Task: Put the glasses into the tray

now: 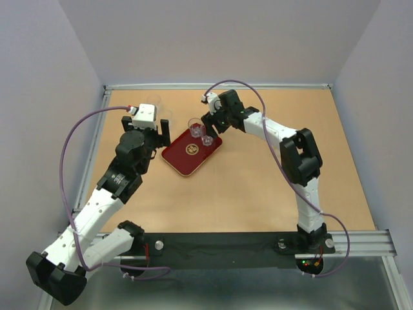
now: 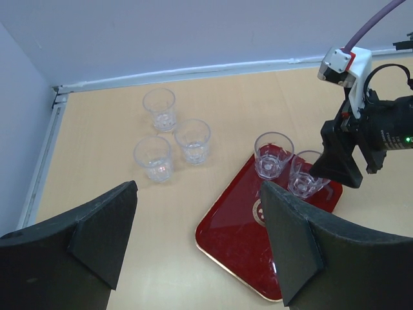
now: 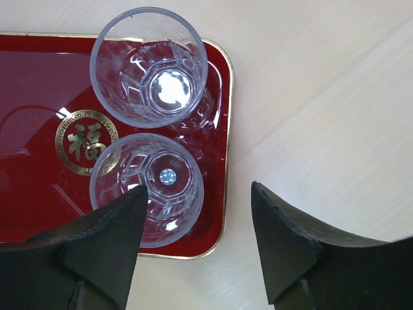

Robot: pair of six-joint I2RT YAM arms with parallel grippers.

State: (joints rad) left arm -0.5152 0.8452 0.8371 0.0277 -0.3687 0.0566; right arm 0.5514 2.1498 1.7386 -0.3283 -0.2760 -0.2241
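The dark red tray [image 1: 187,159] lies at the table's middle, and also shows in the left wrist view [image 2: 240,240] and the right wrist view [image 3: 39,90]. Two clear glasses stand on its far corner [image 3: 148,64] [image 3: 147,188], also seen from above [image 1: 194,126] [image 1: 208,139]. Three more glasses [image 2: 159,108] [image 2: 192,141] [image 2: 153,159] stand on the table left of the tray. My right gripper [image 3: 197,242] is open and empty, just above the nearer tray glass and the tray's edge. My left gripper [image 2: 193,239] is open and empty above the table by the tray's left corner.
The tan tabletop is bounded by a metal rail and grey walls at the back [image 2: 193,68] and left [image 2: 42,161]. The right arm's wrist [image 2: 361,135] hangs over the tray's far right corner. The bare part of the tray carries a gold emblem [image 3: 86,142].
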